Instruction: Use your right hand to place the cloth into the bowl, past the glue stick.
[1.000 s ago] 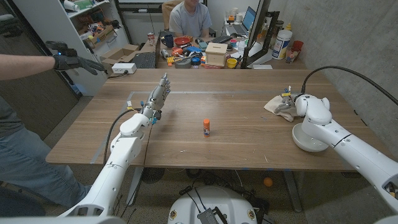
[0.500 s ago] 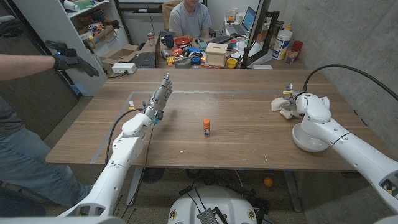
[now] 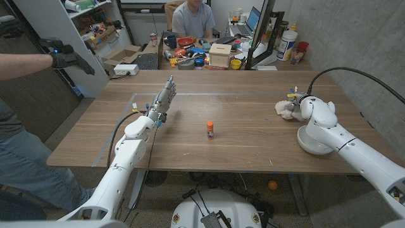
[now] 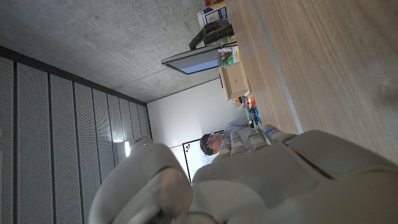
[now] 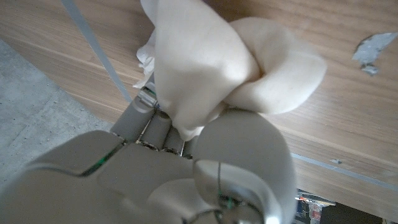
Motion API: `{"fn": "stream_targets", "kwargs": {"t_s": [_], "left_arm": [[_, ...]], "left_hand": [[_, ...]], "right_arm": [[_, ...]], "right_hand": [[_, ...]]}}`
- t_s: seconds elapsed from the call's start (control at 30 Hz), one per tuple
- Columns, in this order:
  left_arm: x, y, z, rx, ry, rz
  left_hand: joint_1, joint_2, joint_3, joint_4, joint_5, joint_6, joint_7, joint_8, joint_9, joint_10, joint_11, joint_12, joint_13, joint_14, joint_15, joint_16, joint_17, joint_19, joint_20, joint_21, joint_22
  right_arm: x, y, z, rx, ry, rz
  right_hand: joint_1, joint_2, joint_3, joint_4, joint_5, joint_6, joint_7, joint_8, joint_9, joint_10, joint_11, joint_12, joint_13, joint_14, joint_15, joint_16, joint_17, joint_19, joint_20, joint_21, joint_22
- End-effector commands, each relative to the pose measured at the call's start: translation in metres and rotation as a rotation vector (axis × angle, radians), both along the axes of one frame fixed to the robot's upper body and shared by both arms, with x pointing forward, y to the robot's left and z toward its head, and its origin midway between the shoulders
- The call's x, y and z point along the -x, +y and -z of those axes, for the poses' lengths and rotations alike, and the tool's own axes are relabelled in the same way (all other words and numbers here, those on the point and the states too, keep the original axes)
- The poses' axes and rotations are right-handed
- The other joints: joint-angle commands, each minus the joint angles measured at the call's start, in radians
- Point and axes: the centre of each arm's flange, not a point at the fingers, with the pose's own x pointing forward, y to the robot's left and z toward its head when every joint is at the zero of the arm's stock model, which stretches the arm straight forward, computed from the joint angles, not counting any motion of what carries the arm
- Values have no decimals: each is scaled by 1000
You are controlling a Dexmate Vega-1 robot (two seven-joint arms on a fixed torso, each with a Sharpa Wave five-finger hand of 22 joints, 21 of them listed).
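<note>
Done: right hand (image 3: pixel 295 105) grips the cream cloth (image 5: pixel 211 62), bunched, just above the worktop (image 3: pixel 240 136).
Left: carry it into the white bowl (image 3: pixel 314 144) nearby.
Left hand (image 3: pixel 162 98): fingers extended, holding nothing.

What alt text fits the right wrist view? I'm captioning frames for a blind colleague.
The robot's right hand grips a bunched cream cloth just over the wooden table, whose surface carries a strip of tape.
</note>
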Motion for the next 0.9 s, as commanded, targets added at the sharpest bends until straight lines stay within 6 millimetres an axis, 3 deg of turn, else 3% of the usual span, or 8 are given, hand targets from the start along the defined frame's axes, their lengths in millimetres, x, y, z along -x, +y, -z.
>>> {"fn": "stream_targets", "kwargs": {"t_s": [0.03,0.9], "left_arm": [[-1,0,0,1,-1,6],[-4,-5,-5,-19,-8,34]], "left_hand": [[2,15,-8,1,6,1,0,3,2,-1,-6,6,5,3,0,2,3,2,2,5,4],[6,20,-12,1,6,5,1,3,2,1,-5,6,5,4,0,1,3,2,-1,6,4]], "right_arm": [[15,10,-16,12,-92,-21],[74,9,-59,28,-176,6]], "right_hand": [[34,24,8,2,-4,89,-40,8,7,36,-16,1,0,32,-54,4,3,-4,-8,5,6],[53,26,11,10,-14,114,-48,1,9,62,-22,-17,2,24,-63,-13,15,-32,-10,6,9]]}}
